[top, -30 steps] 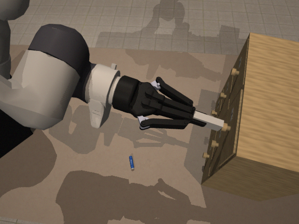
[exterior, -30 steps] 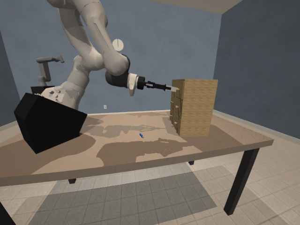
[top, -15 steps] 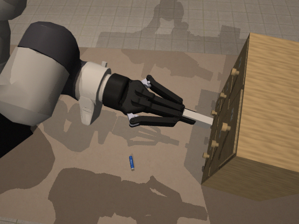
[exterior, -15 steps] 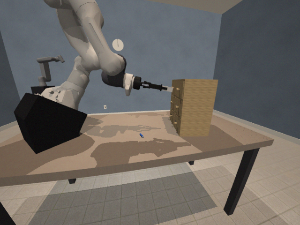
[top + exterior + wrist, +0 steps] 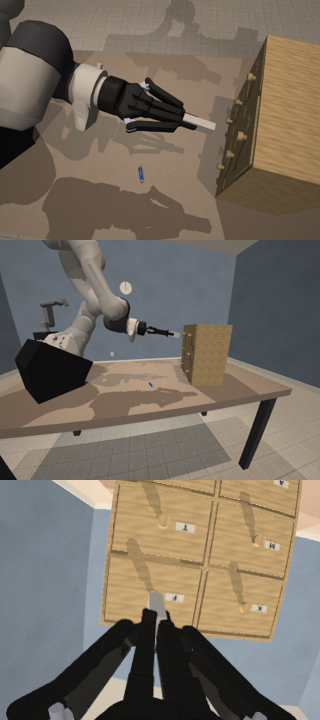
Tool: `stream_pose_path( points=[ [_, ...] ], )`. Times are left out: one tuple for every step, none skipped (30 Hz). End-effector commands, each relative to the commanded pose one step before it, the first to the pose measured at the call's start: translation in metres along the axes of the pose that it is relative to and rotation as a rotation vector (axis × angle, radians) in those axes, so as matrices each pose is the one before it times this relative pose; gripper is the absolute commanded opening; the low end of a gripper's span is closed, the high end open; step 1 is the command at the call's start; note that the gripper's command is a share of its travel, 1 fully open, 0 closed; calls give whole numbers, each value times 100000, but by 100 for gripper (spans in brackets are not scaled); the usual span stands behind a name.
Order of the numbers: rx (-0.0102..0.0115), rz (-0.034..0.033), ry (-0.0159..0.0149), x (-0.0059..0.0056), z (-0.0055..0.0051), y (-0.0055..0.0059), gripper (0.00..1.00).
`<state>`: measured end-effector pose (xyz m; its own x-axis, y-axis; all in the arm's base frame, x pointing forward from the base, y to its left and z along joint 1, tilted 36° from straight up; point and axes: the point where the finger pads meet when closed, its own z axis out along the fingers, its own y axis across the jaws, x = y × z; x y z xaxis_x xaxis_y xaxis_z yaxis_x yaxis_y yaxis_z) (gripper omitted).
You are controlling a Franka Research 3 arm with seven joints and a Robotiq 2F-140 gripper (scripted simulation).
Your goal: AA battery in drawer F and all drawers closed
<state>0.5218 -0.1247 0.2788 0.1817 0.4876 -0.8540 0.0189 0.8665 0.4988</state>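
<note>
Reaching level toward the light wooden chest (image 5: pixel 289 103) (image 5: pixel 210 353) (image 5: pixel 204 575), the black two-fingered gripper (image 5: pixel 199 124) (image 5: pixel 174 334) (image 5: pixel 154 603) hung above the brown table (image 5: pixel 165 165) (image 5: pixel 134 405), its fingers closed around a pale, blocky bar. The bar's tip stood just short of the chest's front, apart from it. In the wrist view it overlapped the wooden front of drawer F (image 5: pixel 245 148) (image 5: pixel 125 597), beside the white label (image 5: pixel 174 598), and largely hid the knob there. The round wooden knob (image 5: pixel 241 136) (image 5: pixel 189 335) showed in the other two views. Drawer F sat in the top row, beside drawer K (image 5: pixel 225 612) and above drawer T (image 5: pixel 137 520). The small blue cylindrical AA battery (image 5: pixel 140 174) (image 5: pixel 150 384) lay on its side on the table, well apart from the chest.
</note>
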Motion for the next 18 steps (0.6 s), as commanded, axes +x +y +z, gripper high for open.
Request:
stream_pose_path(
  points=[
    [-277,417,-86,20,-89,66,0],
    [0,0,0,0,0,-4,0],
    [0,0,0,0,-1,-5,0],
    [0,0,0,0,-1,-6,0],
    [0,0,0,0,-1,-7,0],
    [0,0,0,0,-1,-8,0],
    [0,0,0,0,-1,-9,0],
    [0,0,0,0,-2,-11,0],
    [0,0,0,0,-2,-13,0],
    [0,0,0,0,0,0,0],
    [0,0,0,0,0,0,0],
    [0,0,0,-1,-2,-14,0],
    [0,0,0,-1,-2,-16,0],
    [0,0,0,-1,-3,-18,0],
    [0,0,0,-1,-3,-20,0],
    [0,0,0,-1,-3,-22,0],
    [0,0,0,-1,-3,-24,0],
    [0,0,0,-1,-4,-26,0]
  ],
)
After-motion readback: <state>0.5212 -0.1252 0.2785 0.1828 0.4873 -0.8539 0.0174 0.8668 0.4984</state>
